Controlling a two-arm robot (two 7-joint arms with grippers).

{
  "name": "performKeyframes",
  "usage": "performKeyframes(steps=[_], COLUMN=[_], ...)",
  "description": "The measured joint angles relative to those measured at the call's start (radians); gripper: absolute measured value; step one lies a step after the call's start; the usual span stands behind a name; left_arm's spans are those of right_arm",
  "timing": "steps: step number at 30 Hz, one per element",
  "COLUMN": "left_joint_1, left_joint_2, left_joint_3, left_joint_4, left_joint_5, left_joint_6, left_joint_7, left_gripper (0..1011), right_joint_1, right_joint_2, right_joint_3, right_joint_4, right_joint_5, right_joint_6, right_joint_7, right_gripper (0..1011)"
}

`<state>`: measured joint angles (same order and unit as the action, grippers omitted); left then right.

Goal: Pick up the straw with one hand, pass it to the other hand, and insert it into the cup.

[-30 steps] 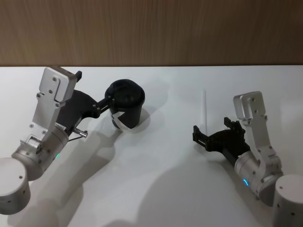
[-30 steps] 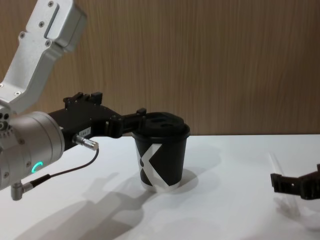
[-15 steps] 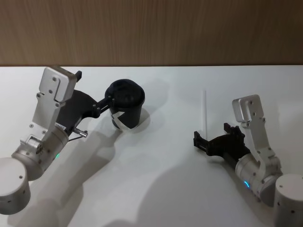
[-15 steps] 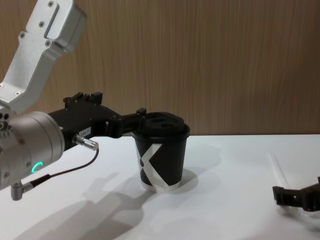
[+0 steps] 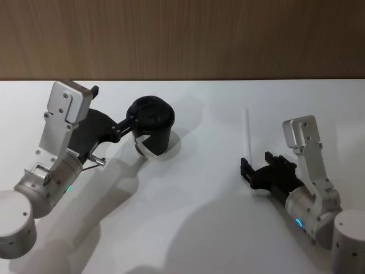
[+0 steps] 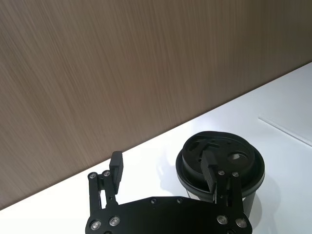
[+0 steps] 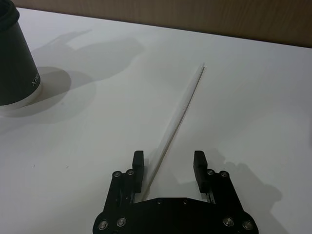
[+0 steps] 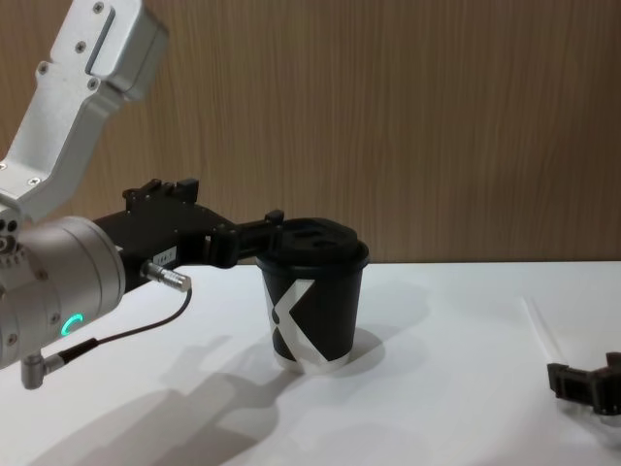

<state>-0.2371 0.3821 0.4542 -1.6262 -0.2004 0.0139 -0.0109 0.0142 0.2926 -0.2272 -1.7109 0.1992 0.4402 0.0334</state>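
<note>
**Straw and cup on the tabletop, both arms in frame.**

I recorded the straw [image 7: 183,108] lying flat on the white tabletop [image 5: 199,222], well to the right of the cup [image 5: 151,130]. Its far end pointed toward the wood-panelled wall [image 5: 182,34].

The right end effector [image 7: 168,163] sat low over the tabletop with its two black fingers spread. The near end of the straw ran into the gap between them, lying close beside one finger and clear of the other. I could not tell whether the straw touched that nearer finger. Nothing was pinched.

The cup stood upright on the left half of the tabletop. It was black, with a white angular mark on its side, and capped by a black domed lid [image 6: 220,155].

The left end effector [image 6: 164,170] was held at lid height, and its fingers were also spread wide. One fingertip [image 6: 210,170] stood at the rim of the lid; the other was well off to the side, over bare tabletop. From the chest view, the fingertip near the lid met the rim at the cup's left edge, though I could not confirm contact. The cup was not enclosed by the two fingers.
</note>
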Motion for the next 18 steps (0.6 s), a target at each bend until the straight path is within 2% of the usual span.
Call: performKeyframes(steps=[4,8,9,18], left_joint_1=[0.000,0.000,0.000,0.000], left_joint_2=[0.000,0.000,0.000,0.000], left_joint_3=[0.000,0.000,0.000,0.000], left_joint_4=[0.000,0.000,0.000,0.000], left_joint_5=[0.000,0.000,0.000,0.000], left_joint_6=[0.000,0.000,0.000,0.000], left_joint_7=[0.000,0.000,0.000,0.000], left_gripper=[1003,1003,1003,1003], right_joint_1=[-0.003,-0.004,-0.005,-0.007], right_joint_2=[-0.001,-0.001,-0.001,-0.002], right_joint_3=[0.005,0.007,0.007,0.008], right_joint_4=[0.000,0.001,0.001,0.004], right_joint_5=[0.003,0.004,0.005,0.004], right_joint_6=[0.001,0.002,0.003,0.003], right_joint_7=[0.008,0.014,0.017,0.035], right_gripper=[506,423,364,92])
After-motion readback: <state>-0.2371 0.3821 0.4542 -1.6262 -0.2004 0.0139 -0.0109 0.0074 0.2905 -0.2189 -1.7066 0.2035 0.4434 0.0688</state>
